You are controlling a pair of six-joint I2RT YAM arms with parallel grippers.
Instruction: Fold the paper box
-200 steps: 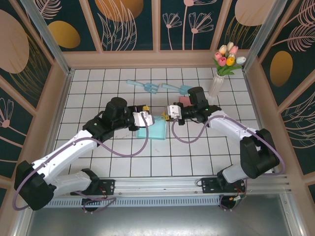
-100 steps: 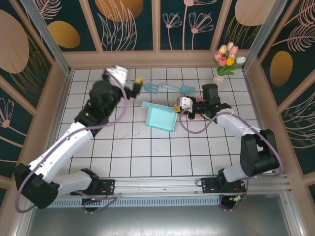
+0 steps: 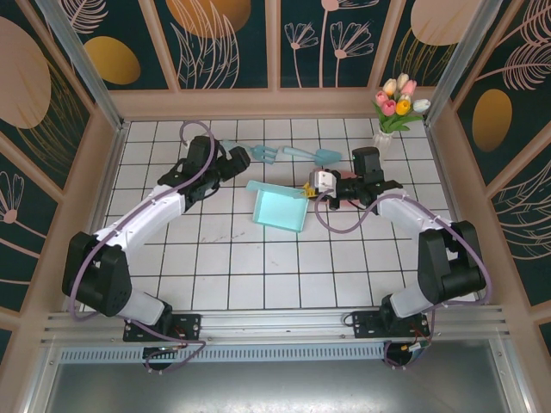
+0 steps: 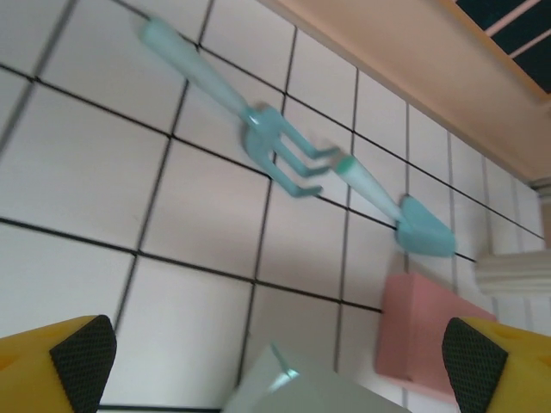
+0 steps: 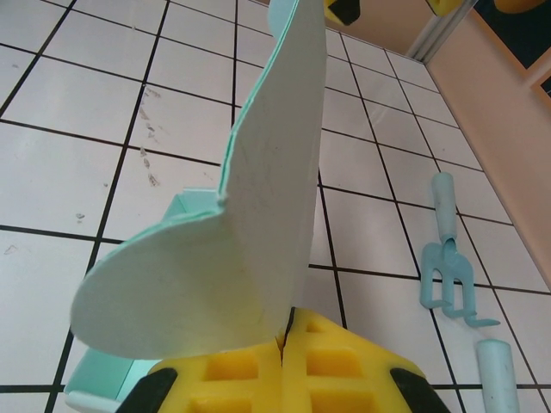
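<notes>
Right end effector pinches 1 flap of the paper box, left end effector spread and apart, so I fear any pull dragging or tearing it.

Bare tiles near — rake; trowel behind

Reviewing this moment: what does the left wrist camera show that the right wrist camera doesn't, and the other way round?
Left wrist, not right wrist: the pink block, the blade of the trowel, and the left gripper with its jaws wide apart, holding nothing. Right wrist, not left wrist: the right gripper shut on a raised flap of the teal paper box, plus scuff marks on the tiles. Both: the teal hand fork, part of the trowel, part of the box, and the white tiled table.
</notes>
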